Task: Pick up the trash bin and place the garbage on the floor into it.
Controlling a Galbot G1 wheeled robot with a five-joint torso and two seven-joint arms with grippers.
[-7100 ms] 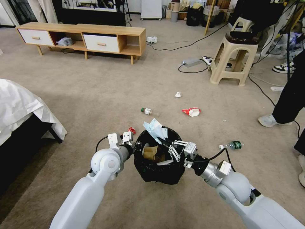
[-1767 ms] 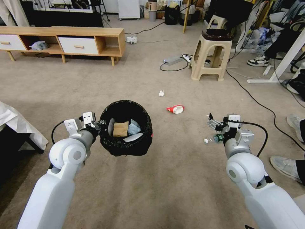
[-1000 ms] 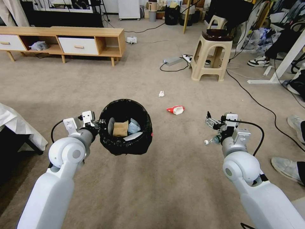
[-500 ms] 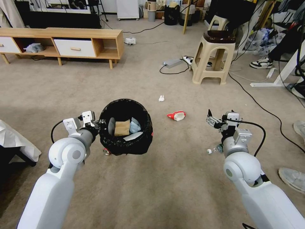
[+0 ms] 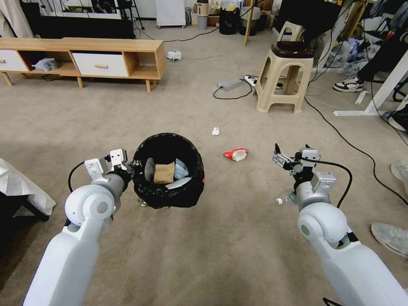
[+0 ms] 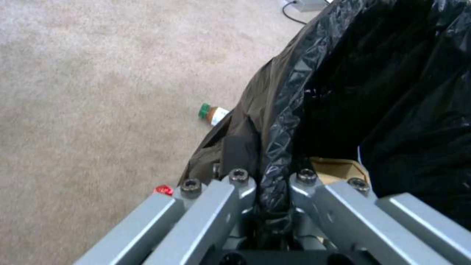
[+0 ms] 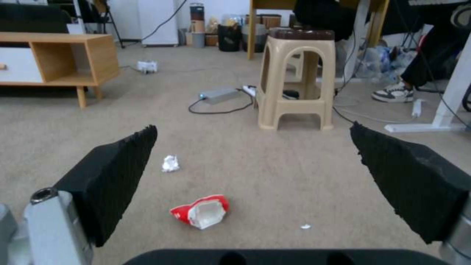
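The left pincer (image 5: 127,166) was clamped on the bag-lined rim of the trash bin (image 5: 168,170), holding it off the carpet (image 5: 221,246) so litter could be dropped in. The right pincer (image 5: 281,159), pads (image 7: 113,176) spread wide and empty, hung low facing the red-and-white wrapper (image 5: 235,154) and the white paper wad (image 5: 215,131). The left wrist view revealed a green-capped bottle (image 6: 212,113) lying beyond the bin; the head view showed a brown paper bag (image 5: 163,172) inside it.
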